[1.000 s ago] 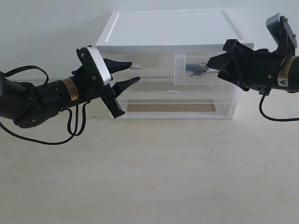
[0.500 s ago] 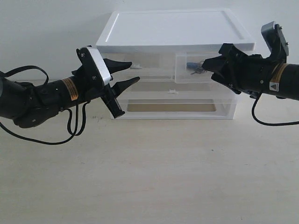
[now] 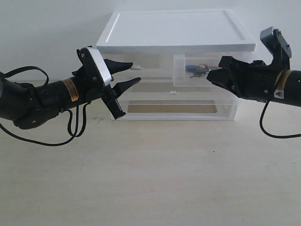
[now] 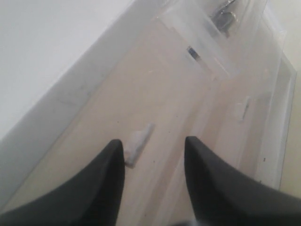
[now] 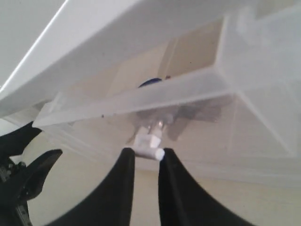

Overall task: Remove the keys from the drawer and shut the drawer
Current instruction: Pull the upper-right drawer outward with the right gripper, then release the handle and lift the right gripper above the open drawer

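You have a white storage unit (image 3: 174,30) with a flat lid on a pale wood-tone table (image 3: 155,179), and a plain white wall (image 3: 47,23) behind. The upper-left small clear drawer (image 3: 153,66) is pushed in, white tab handle (image 3: 137,67) facing out. Below it, the full-width clear drawer (image 3: 197,100) is also shut, with a white tab (image 3: 174,92) at top centre.

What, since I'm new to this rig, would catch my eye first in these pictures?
The white drawer unit fills the middle of the exterior view. The right gripper pinches the white tab handle of the drawer at top right, where the keys with a blue fob show through the clear plastic. The left gripper hovers open at the unit's left front.
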### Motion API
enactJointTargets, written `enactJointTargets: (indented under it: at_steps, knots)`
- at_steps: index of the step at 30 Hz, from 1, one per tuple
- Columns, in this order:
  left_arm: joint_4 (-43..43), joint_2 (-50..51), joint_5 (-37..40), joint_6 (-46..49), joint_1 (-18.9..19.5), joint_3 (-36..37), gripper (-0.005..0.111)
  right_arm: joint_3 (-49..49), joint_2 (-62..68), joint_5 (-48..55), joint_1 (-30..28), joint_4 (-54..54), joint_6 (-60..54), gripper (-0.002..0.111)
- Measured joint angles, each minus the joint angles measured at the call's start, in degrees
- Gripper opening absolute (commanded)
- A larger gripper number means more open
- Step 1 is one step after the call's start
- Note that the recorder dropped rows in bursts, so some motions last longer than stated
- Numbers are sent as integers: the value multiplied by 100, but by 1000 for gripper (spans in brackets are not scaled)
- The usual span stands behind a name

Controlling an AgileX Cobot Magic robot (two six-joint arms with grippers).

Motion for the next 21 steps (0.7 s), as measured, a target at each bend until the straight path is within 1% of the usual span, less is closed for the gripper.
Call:
enactJointTargets:
  at_steps: [5,8,11,13,14,15,16,17,18,19,20,21]
  knots:
    - [0,0,-22,0,0,0,39,463,-529,92,0,-186,-242,0]
    - [0,0,-22,-15,0,0,39,747,-1057,46,0,-175,-363,0]
    - [0,0,-22,-56,0,0,39,829,-1208,63,0,-303,-411,0]
    - [0,0,-22,-60,0,0,39,829,-1230,-212,0,-402,-839,7]
    - [0,0,-22,-60,0,0,39,807,-1258,-321,0,-495,-939,22]
    - [0,0,-22,-73,0,0,39,680,-1394,-438,0,-854,-1066,28]
    - [0,0,-22,-91,0,0,39,603,-1475,-452,0,-1027,-1066,41]
    - [0,0,-22,-112,0,0,39,455,-1702,-314,0,-1220,-1038,45]
    - [0,0,-22,-143,0,0,39,368,-1846,-117,0,-1305,-1026,45]
    - [0,0,-22,-150,0,0,39,179,-2141,474,9,-1552,-1005,45]
    - [0,0,-22,-150,0,0,39,-2,-2386,1344,113,-1871,-1005,45]
    - [0,0,-22,-150,0,0,39,-104,-2476,1810,206,-2056,-1005,45]
